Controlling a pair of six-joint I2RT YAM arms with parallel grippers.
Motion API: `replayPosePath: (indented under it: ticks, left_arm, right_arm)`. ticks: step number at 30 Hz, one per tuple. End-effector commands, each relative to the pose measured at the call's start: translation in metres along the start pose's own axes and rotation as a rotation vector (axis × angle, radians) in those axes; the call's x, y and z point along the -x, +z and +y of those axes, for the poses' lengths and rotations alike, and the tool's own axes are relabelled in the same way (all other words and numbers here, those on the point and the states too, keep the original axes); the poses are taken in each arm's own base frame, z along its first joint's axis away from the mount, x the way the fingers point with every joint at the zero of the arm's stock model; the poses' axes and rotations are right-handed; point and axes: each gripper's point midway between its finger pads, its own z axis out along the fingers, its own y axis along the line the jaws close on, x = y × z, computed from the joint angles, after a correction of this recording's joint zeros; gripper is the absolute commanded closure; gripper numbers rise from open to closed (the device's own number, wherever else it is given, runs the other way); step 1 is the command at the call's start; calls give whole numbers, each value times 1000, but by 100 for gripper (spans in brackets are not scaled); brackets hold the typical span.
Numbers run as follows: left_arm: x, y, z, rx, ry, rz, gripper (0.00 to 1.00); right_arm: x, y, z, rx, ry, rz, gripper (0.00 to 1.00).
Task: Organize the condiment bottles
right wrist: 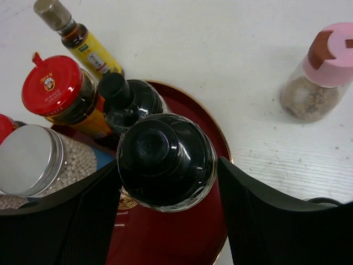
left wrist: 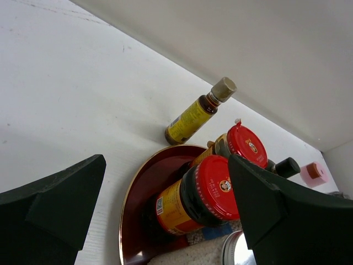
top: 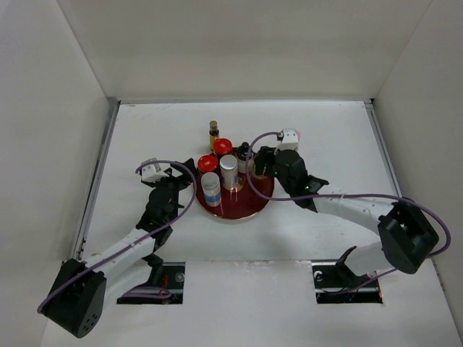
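The left gripper (left wrist: 166, 165) gapes wide and empty beside the round dark red tray (top: 249, 204), where a red-lidded dark glass jar (left wrist: 207, 190) stands. The right gripper (right wrist: 167, 165) brackets a black-capped dark glass bottle (right wrist: 165, 157) at that tray's right side; whether it squeezes, I cannot tell.

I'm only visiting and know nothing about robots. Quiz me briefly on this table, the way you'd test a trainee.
1. True or false: the pink-capped jar stands on the red tray.
2. Which gripper has a black-capped bottle between its fingers? A: left gripper. B: right gripper.
3. How many red-lidded jars stand on the tray?

Key: 1 false, it stands on the table beside the tray; 2 B; 3 two.
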Motion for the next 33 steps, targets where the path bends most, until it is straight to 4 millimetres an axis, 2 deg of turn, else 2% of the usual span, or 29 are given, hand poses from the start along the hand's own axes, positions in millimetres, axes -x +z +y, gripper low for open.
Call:
replayPosePath:
  ticks: [1,7,11,14,17,19,23,27,31,33]
  left_arm:
    - [4,1,-4,-23,-31,-21,4]
    - [5,2,-5,-20,-31,-25,4]
    - [4,5,-9,-22,-29,-17,14]
    - [6,6,-11,-20,-32,-19,29]
    - [12,7,-13,2,-35,-30,34]
    - [15,6,-15,20,-50,-33,34]
    - [24,12,-31,23,-38,-38,29]
    - [42,27,-52,29,0,-34,26]
    - [46,54,-77,23,109,38,22]
    - [40,70,-87,25,179,86,22]
  right_arm:
    - [15,7,16,48,60,-73,45]
    - [5,20,16,32,42,-65,44]
    - [-6,28,14,23,31,-52,43]
    - [-11,30,12,13,22,-44,39]
    - [-17,29,8,4,18,-35,34]
    - [-19,29,7,1,17,-29,27]
    - [-11,19,6,6,34,-47,13]
    - [2,4,4,9,51,-72,9]
    - [13,-18,-1,11,86,-107,9]
    - [17,-29,-4,18,118,-130,20]
